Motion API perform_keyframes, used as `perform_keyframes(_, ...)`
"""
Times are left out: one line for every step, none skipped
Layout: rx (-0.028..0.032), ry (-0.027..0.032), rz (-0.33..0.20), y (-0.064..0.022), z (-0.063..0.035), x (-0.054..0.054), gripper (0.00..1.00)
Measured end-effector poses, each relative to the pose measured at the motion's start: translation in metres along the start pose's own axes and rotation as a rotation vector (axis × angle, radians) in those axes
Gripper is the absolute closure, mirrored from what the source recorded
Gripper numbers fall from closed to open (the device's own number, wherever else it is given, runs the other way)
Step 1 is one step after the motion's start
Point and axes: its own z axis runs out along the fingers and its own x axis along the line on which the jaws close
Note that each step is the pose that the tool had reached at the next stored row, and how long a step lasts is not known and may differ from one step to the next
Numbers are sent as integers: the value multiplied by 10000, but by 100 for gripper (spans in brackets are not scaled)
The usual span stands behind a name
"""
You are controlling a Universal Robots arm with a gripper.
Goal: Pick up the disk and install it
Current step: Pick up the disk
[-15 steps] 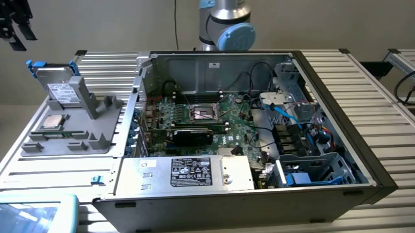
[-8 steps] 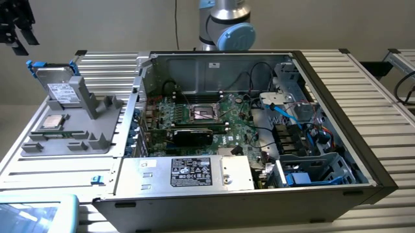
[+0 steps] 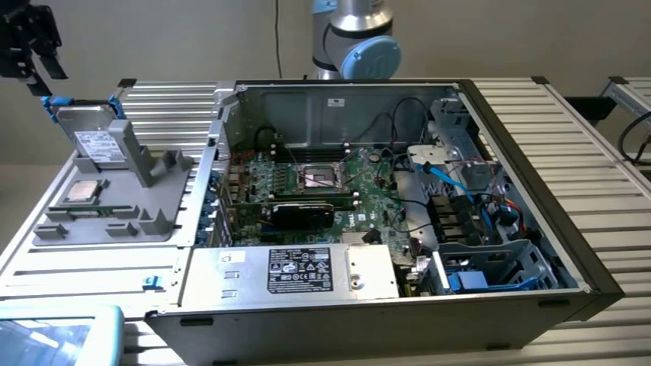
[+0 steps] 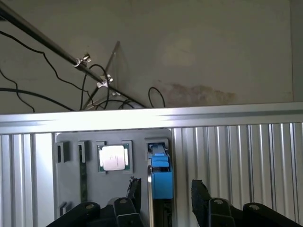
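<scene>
The disk (image 3: 99, 136), silver with a white label and a blue bracket, stands on edge in the grey holder (image 3: 152, 217) at the exterior view's left. My black gripper (image 3: 39, 75) hangs just above its top corner, apart from it. In the wrist view the disk (image 4: 161, 176) appears edge-on as a blue strip between my two open fingers (image 4: 134, 189), and the gripper (image 4: 165, 193) holds nothing.
A small square processor chip (image 3: 81, 192) lies in the holder beside the disk. The open computer case (image 3: 569, 229) shows the motherboard (image 3: 315, 183), a silver power supply (image 3: 295, 271) and a drive cage (image 3: 489, 263). The ribbed aluminium table (image 3: 600, 137) surrounds it.
</scene>
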Motion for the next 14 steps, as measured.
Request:
perform_keyframes(-1,0,0,-3,17,1,45)
perform_keyframes(-2,0,0,-5,35,2,45)
perform_keyframes(-1,0,0,-6,53,3,45)
perform_keyframes(0,0,0,-7,72,4,45)
perform_keyframes(0,0,0,-8,89,6,45)
perform_keyframes(0,0,0,-8,108,8,45)
perform_keyframes(0,0,-1,-9,127,10,45)
perform_keyframes(0,0,0,-10,144,11,45)
perform_keyframes(0,0,0,-10,163,12,45)
perform_keyframes(0,0,0,-11,181,14,45)
perform_keyframes(0,0,0,-12,199,16,44)
perform_keyframes(-1,0,0,-13,217,18,44)
perform_keyframes(-1,1,0,-13,235,19,38)
perform_keyframes(-2,1,0,-14,253,21,38)
